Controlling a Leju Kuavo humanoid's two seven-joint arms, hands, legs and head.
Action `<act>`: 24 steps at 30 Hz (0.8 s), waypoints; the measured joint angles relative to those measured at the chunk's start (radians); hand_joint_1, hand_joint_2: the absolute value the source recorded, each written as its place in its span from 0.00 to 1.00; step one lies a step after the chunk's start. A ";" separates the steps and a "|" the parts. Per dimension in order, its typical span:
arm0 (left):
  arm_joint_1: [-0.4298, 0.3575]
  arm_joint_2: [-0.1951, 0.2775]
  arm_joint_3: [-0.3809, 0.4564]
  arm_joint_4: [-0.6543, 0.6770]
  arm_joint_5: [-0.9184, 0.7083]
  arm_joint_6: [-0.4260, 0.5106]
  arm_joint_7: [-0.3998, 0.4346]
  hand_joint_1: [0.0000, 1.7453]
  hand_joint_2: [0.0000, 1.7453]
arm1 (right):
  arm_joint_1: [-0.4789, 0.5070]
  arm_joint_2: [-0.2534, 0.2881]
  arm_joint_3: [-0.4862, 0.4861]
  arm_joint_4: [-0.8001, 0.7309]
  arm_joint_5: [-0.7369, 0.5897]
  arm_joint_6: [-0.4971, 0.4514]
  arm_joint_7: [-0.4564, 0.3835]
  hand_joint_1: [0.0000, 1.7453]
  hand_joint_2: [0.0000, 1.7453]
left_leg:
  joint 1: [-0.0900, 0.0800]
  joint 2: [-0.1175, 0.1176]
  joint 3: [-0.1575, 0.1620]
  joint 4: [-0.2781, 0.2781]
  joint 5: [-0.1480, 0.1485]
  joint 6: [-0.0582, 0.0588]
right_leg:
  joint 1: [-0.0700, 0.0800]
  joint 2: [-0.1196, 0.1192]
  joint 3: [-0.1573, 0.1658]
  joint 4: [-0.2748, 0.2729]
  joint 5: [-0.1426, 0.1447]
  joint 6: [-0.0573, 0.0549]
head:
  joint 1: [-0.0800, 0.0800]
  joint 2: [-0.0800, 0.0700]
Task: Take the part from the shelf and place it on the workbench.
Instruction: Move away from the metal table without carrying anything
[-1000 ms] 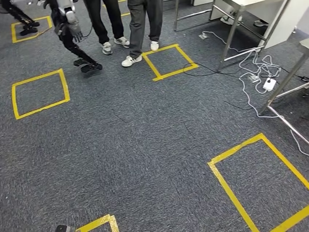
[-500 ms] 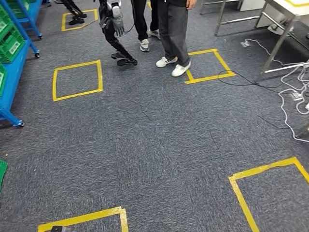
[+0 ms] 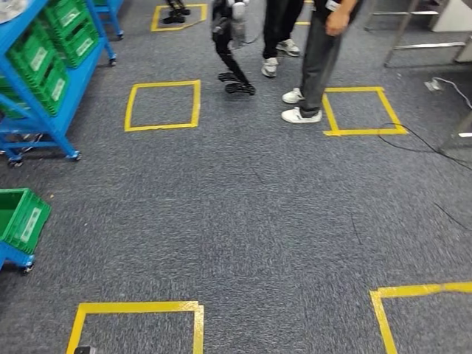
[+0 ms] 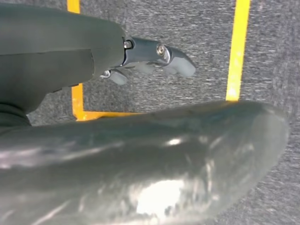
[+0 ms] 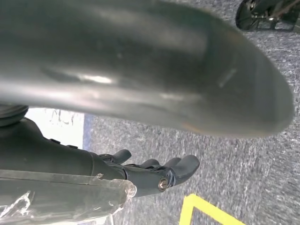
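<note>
A blue wheeled shelf [image 3: 66, 110] stands at the left of the head view, carrying green bins [image 3: 41, 63]. What lies inside the bins is hidden, and I cannot make out the part. My left hand [image 4: 99, 56] hangs over the grey carpet with its fingers [image 4: 169, 58] stretched out and nothing in them. My right hand [image 5: 106, 168] hangs the same way, its fingers [image 5: 176, 168] straight and holding nothing. Metal legs of a table [image 3: 409, 29] show at the far right.
A green bin [image 3: 22, 217] sits low at the near left on a blue base. Yellow tape squares [image 3: 163, 105] mark the carpet. Another robot [image 3: 231, 44] and people [image 3: 320, 59] stand ahead. A black cable [image 3: 422, 144] lies on the floor at right.
The camera has swung to the left: the blue shelf with green bins has come into view, and the people, tape squares and table legs have slid to the right.
</note>
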 joint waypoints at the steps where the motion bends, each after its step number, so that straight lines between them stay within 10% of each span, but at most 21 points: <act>1: 0.001 0.001 0.000 0.000 -0.001 -0.003 -0.001 0.00 0.00 | -0.002 0.000 0.002 0.000 0.000 -0.004 -0.002 0.00 0.00 | 0.000 -0.012 -0.002 0.001 0.001 0.008 | -0.001 -0.008 0.004 -0.002 -0.001 0.005 | 0.002 0.000; 4: 0.005 0.004 0.001 0.000 -0.003 -0.011 -0.002 0.00 0.00 | -0.005 0.001 0.012 0.001 0.006 -0.009 -0.015 0.00 0.00 | 0.004 -0.038 -0.001 -0.004 0.007 0.026 | -0.008 0.042 -0.017 0.053 -0.040 0.020 | 0.005 0.000; 8: 0.002 0.009 0.001 0.000 -0.002 -0.015 -0.004 0.00 0.00 | 0.005 0.002 0.021 0.003 0.011 -0.012 -0.022 0.00 0.00 | 0.004 -0.087 -0.002 -0.004 0.009 0.033 | -0.010 0.100 -0.133 0.287 -0.134 0.025 | 0.009 0.000; 12: 0.004 0.010 0.002 0.000 -0.003 -0.016 -0.004 0.00 0.00 | 0.007 0.002 0.026 0.003 0.013 -0.013 -0.026 0.00 0.00 | 0.007 -0.142 0.000 -0.002 0.010 0.025 | -0.018 0.140 -0.063 0.111 -0.016 0.023 | 0.011 0.000; 15: 0.003 0.014 0.002 0.000 -0.007 -0.014 -0.002 0.00 0.00 | 0.007 0.002 0.043 0.004 0.015 -0.016 -0.031 0.00 0.00 | 0.010 -0.176 -0.009 0.000 0.015 0.006 | -0.022 0.182 -0.016 0.011 0.009 0.017 | 0.012 0.000; 17: 0.008 0.016 0.002 0.000 -0.009 -0.014 0.004 0.00 0.00 | 0.007 0.002 0.068 0.005 0.015 -0.018 -0.028 0.00 0.00 | 0.014 -0.187 -0.015 -0.003 0.019 -0.007 | -0.019 0.162 -0.015 0.007 0.013 0.004 | 0.011 0.000; 19: 0.010 0.015 0.002 0.000 -0.008 -0.013 0.014 0.00 0.00 | 0.010 0.002 0.103 0.005 0.016 -0.017 -0.016 0.00 0.00 | 0.013 -0.145 -0.032 0.028 -0.005 -0.014 | -0.018 0.139 -0.014 0.000 0.018 -0.010 | 0.007 0.000; 21: 0.005 0.012 0.004 0.001 -0.003 -0.014 0.025 0.00 0.00 | 0.019 0.000 0.146 0.005 0.017 -0.015 0.006 0.00 0.00 | 0.009 -0.090 -0.084 0.137 -0.068 -0.018 | -0.015 0.110 -0.014 -0.002 0.018 -0.018 | 0.002 0.000; 24: 0.003 0.010 0.010 0.001 0.004 -0.014 0.040 0.00 0.00 | 0.030 -0.004 0.199 0.005 0.017 -0.005 0.040 0.00 0.00 | 0.009 -0.074 -0.153 0.284 -0.118 -0.021 | -0.010 0.064 -0.015 -0.002 0.016 -0.022 | 0.001 0.000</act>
